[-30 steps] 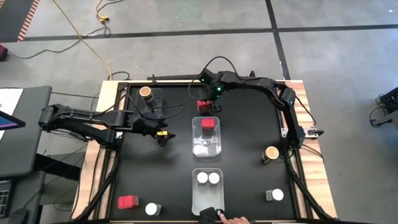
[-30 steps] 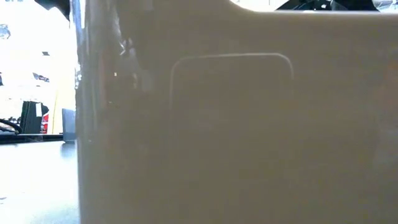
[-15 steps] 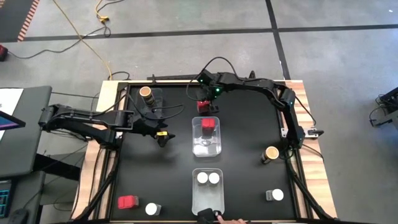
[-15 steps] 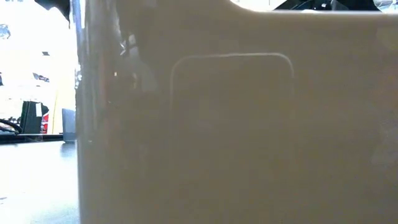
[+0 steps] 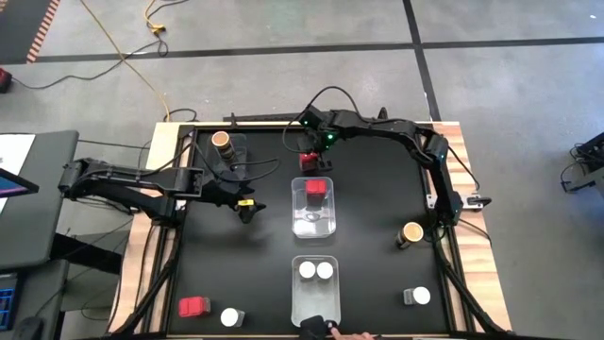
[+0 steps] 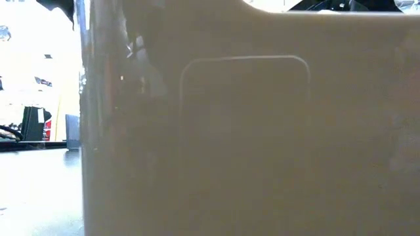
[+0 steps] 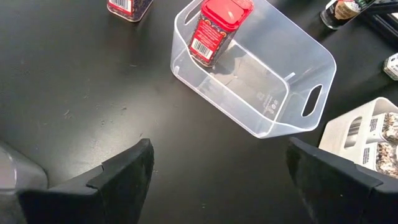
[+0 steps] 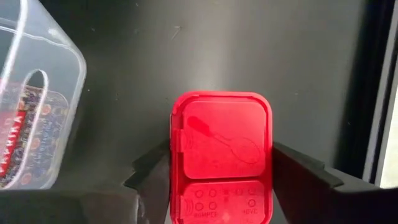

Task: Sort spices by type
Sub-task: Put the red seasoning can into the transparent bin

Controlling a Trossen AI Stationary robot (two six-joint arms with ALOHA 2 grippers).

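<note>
My right gripper (image 5: 312, 157) is at the table's far middle, shut on a red boxy spice (image 8: 221, 143). My left gripper (image 5: 247, 210) is open above bare table left of the middle clear tub (image 5: 313, 219), touching nothing. That tub holds one upright red box (image 7: 214, 28). The near tub (image 5: 314, 300) holds two white-lidded jars (image 5: 316, 270). One brown-topped jar (image 5: 222, 141) stands at the far left and another (image 5: 411, 232) at the right. A red box (image 5: 193, 307) and a white-lidded jar (image 5: 230, 317) stand near left. One more white-lidded jar (image 5: 416, 297) stands near right. My right gripper pinches the red box between its two fingers (image 8: 152, 174), one on each long side just below the lid (image 8: 180, 168). The fingers come from above, pointing down. The box is upright, and its lower end (image 7: 127, 14) looks to be on the table.
The near tub's wall (image 6: 249, 131) fills the low view. A person's hand (image 5: 351, 333) shows at the table's near edge beside a dark object. Cables run along the far edge. Bare black table lies between the left gripper and the near-left spices.
</note>
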